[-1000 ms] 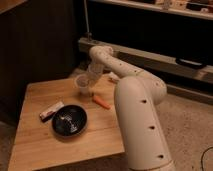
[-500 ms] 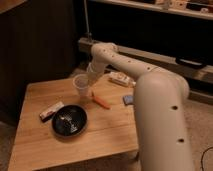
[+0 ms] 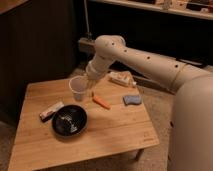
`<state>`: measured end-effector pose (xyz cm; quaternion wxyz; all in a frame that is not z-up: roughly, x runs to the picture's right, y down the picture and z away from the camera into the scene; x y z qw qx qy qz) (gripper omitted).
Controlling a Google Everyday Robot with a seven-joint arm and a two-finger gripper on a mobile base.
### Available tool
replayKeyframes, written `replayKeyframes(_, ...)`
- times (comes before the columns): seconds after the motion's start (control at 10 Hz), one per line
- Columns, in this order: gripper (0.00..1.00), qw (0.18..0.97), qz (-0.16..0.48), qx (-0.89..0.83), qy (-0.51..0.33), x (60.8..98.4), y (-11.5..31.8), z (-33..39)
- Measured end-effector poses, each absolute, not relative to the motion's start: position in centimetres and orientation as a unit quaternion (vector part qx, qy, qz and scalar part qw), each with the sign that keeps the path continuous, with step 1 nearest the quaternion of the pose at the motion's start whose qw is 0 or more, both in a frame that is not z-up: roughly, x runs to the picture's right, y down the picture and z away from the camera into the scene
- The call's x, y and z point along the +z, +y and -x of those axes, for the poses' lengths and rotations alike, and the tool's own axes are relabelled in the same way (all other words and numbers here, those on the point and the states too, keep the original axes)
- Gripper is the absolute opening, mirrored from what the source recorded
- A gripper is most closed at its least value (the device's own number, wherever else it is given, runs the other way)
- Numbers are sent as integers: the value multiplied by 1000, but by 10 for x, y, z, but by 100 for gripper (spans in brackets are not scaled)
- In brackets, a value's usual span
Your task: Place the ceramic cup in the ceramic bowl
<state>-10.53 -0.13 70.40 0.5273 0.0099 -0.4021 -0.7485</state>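
The ceramic cup (image 3: 77, 89) is off-white and tapered, and it hangs tilted a little above the back middle of the wooden table (image 3: 115, 131). My gripper (image 3: 88, 83) is at the cup's right side, shut on its rim. The ceramic bowl (image 3: 69, 120) is black, glossy and round. It sits on the table to the front left of the cup, about a cup's height below it. The inside of the bowl holds nothing.
An orange carrot-like piece (image 3: 101, 102) lies just right of the cup. A blue sponge (image 3: 132, 100) lies further right. A white packet (image 3: 121, 78) is at the table's back edge. A wrapped bar (image 3: 51, 111) lies left of the bowl. Dark cabinets stand behind.
The cup in the gripper has moved up. The arm's forearm has swung away to the right.
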Motion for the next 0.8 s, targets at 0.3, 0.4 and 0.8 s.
replayKeyframes(0.3,0,473,-25,-777,-416,715,37,124)
replayKeyframes(0.4,0,464,-24,-782,-415,729,51,124)
replayKeyframes(0.8,0,446,-19,-792,-416,760,73,140)
